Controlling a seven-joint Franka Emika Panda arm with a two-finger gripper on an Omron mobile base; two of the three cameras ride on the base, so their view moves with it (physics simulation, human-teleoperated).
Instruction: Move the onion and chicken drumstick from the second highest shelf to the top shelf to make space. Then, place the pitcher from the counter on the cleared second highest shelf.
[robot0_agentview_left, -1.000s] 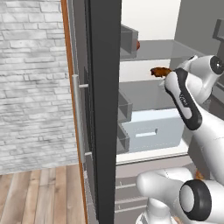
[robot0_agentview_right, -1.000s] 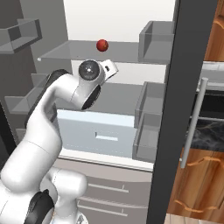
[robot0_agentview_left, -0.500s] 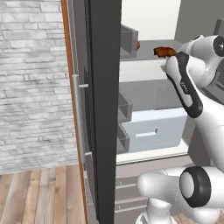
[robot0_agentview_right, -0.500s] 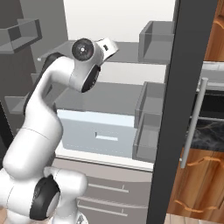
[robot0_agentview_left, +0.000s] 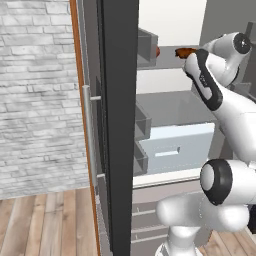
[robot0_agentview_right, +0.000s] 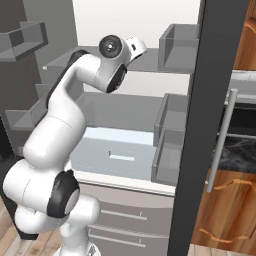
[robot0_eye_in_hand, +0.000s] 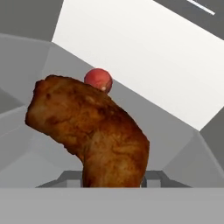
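A rough, matt brown-crusted drumstick (robot0_eye_in_hand: 94, 131) before a smooth, glossy red onion (robot0_eye_in_hand: 98, 79), above a plain matt grey shelf (robot0_agentview_left: 170, 106) and wood-plank floor (robot0_agentview_left: 45, 222).

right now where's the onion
The onion sits on the top shelf, just behind the chicken drumstick held in the gripper.

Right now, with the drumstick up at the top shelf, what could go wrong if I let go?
1. The onion sits just behind the chicken drumstick; setting it down further in could knock the ball rolling.
2. The drumstick hangs near the top shelf's front edge; released here, it might tip off.
3. The gripper grips only the drumstick's lower end, so it may swing on release.
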